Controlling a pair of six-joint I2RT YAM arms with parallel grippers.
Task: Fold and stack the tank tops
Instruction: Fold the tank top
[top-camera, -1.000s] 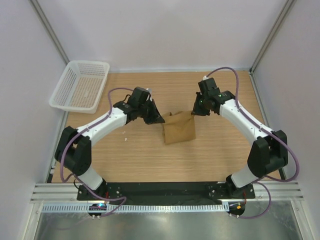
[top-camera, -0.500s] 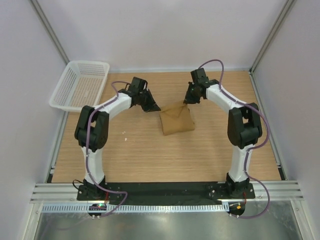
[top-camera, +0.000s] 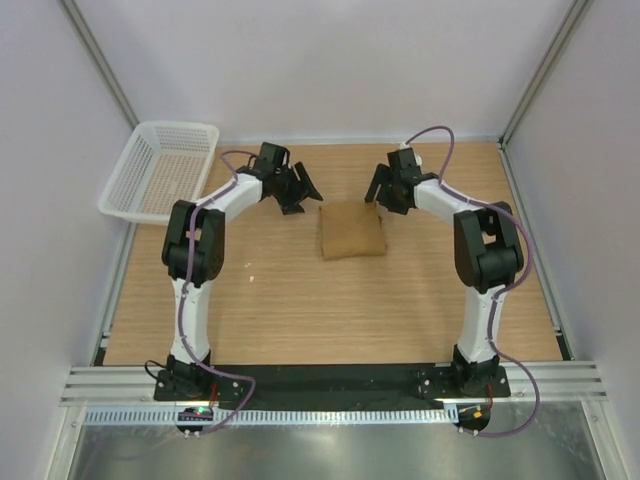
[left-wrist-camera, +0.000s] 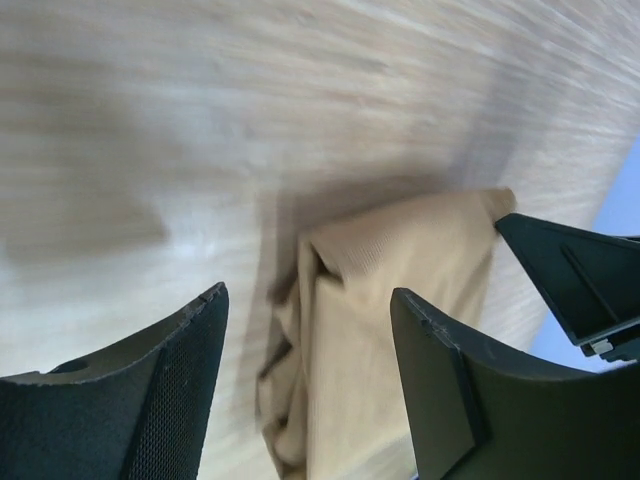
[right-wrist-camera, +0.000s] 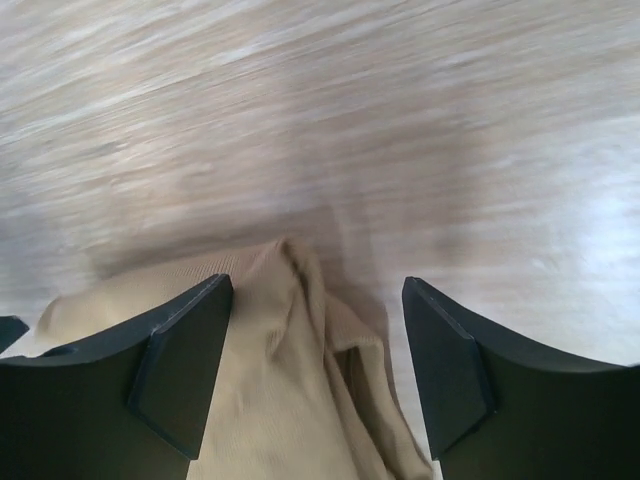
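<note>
**A:** Where's the tank top?

**B:** The tan tank top (top-camera: 351, 231) lies flat on the bench (top-camera: 300, 300), folded into a roughly square pad. It sits well to the right of the white basket (top-camera: 160, 175) and a little nearer the arm bases than the basket is.

**A:** Is it tidy?

**B:** From above, yes. The left wrist view shows the tank top (left-wrist-camera: 400, 300) with bunched layers along one edge. The right wrist view shows the tank top (right-wrist-camera: 270, 390) with a puckered corner.

**A:** And the grippers?

**B:** The left gripper (top-camera: 303, 197) hangs between the basket and the tank top, just beside the pad's far corner on the basket side. Its jaws stand apart with nothing clamped. In its own camera the left gripper (left-wrist-camera: 308, 295) frames the cloth, but the fingers grip none of it.

**A:** The other one?

**B:** The right gripper (top-camera: 380, 198) is past the tank top from the basket, just beside the other far corner. Its jaws are also spread and hold nothing. In its own camera the right gripper (right-wrist-camera: 317, 282) has the cloth below its gap.

**A:** Are they touching the cloth?

**B:** I can't tell. The wood around it is smeared in both wrist views.
</note>
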